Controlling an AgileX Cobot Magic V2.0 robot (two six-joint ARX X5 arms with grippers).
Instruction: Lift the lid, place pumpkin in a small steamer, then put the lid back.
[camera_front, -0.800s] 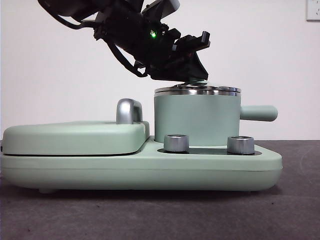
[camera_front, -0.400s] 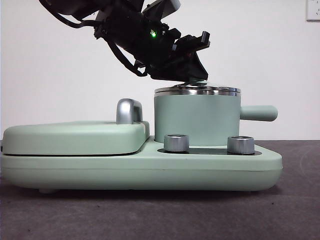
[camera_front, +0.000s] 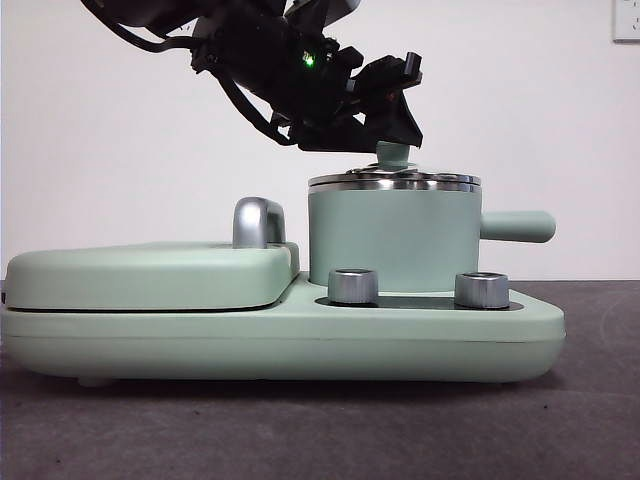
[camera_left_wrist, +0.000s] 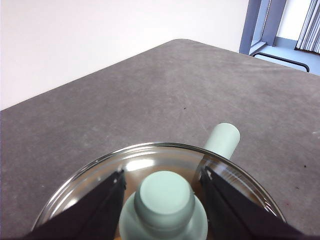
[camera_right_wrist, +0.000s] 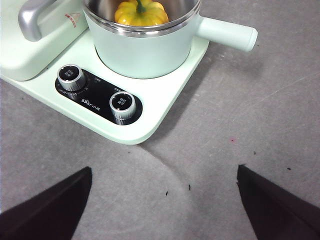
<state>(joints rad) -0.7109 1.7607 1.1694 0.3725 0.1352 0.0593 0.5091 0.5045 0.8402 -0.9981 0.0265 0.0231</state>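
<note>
The small steamer (camera_front: 390, 240) stands on the right end of the appliance base, its side handle (camera_front: 515, 226) pointing right. The lid (camera_front: 395, 181) sits flat on its rim, mint knob (camera_front: 393, 155) up. My left gripper (camera_front: 390, 125) hangs just above the knob. In the left wrist view the left gripper (camera_left_wrist: 162, 172) is open, its jaws flanking the knob (camera_left_wrist: 165, 197) without touching it, over the lid's glass (camera_left_wrist: 150, 160). The right wrist view shows the pumpkin (camera_right_wrist: 141, 13) inside the steamer (camera_right_wrist: 145, 50). My right gripper (camera_right_wrist: 162, 200) is open and empty, high above the table in front of the base.
The long mint-green appliance base (camera_front: 280, 340) carries two silver knobs (camera_front: 352, 286) (camera_front: 481, 290). The flat griddle cover (camera_front: 150, 275) with its chrome handle (camera_front: 257, 222) lies to the left of the steamer. Grey table surrounds the base.
My left gripper has risen a little off the lid, so the mint knob now shows below it. The lid has stayed on the steamer.
</note>
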